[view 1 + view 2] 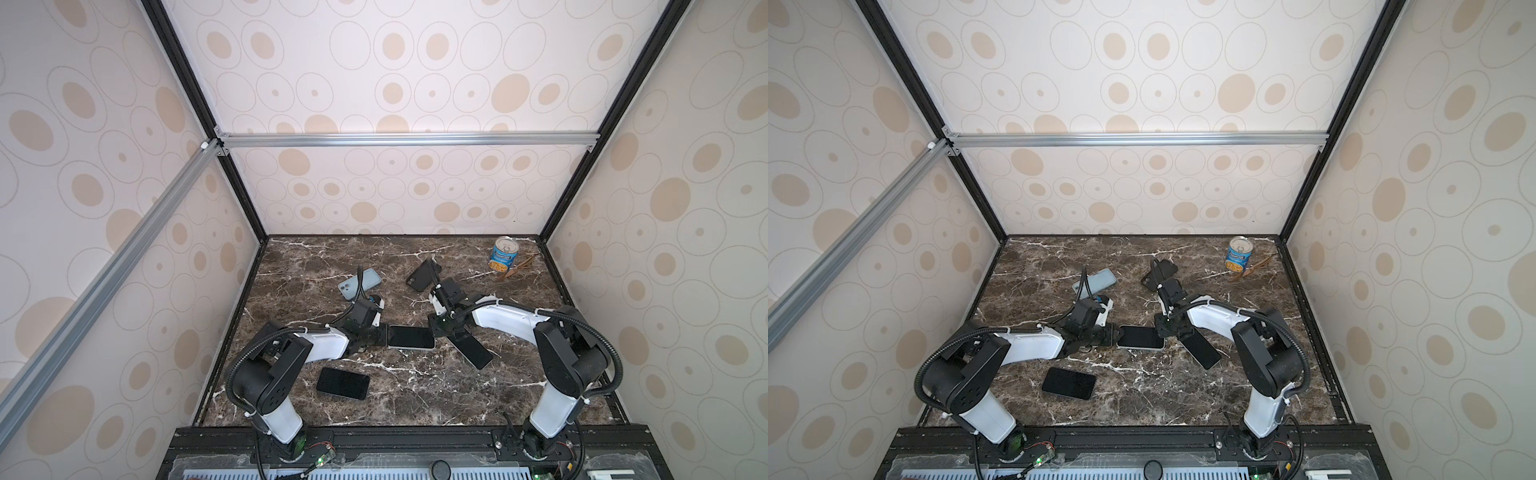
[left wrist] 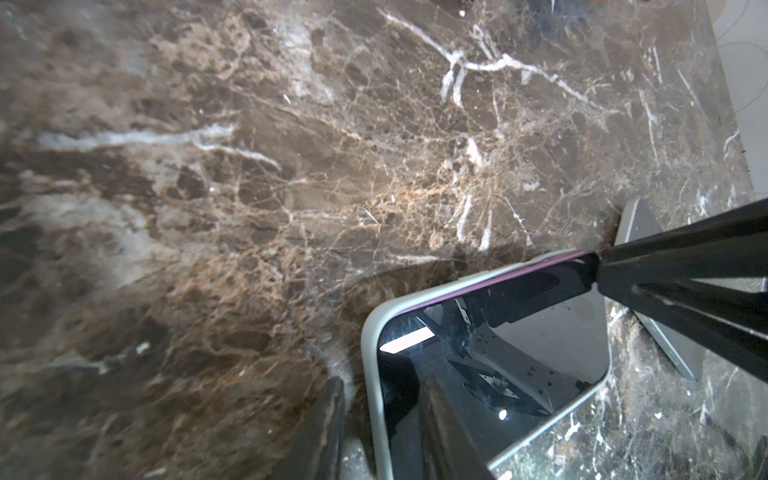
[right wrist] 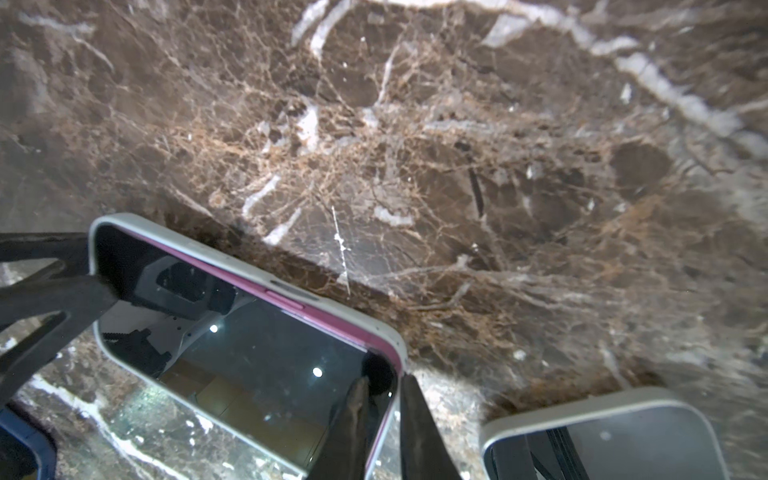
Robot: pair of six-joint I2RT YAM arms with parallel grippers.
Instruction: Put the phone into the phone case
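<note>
Claw by claw: our right claw (image 3: 385, 378) pinches the pale phone case's (image 3: 187, 246) corner rim, nearly closed; our left claw (image 2: 382, 382) straddles the opposite end, part-open, one finger on the glass. We see the pink-edged phone (image 1: 411, 336) lying in that case at the worktop's (image 1: 415, 399) middle, one long side proud.

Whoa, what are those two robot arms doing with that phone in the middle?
They are fitting a pink phone into a pale case on the marble table. The right gripper pinches one end of the case, and the left gripper's jaws straddle the opposite end. The phone lies mostly inside, but its pink edge shows above the rim along one side, so it is not fully pressed in yet.
</note>
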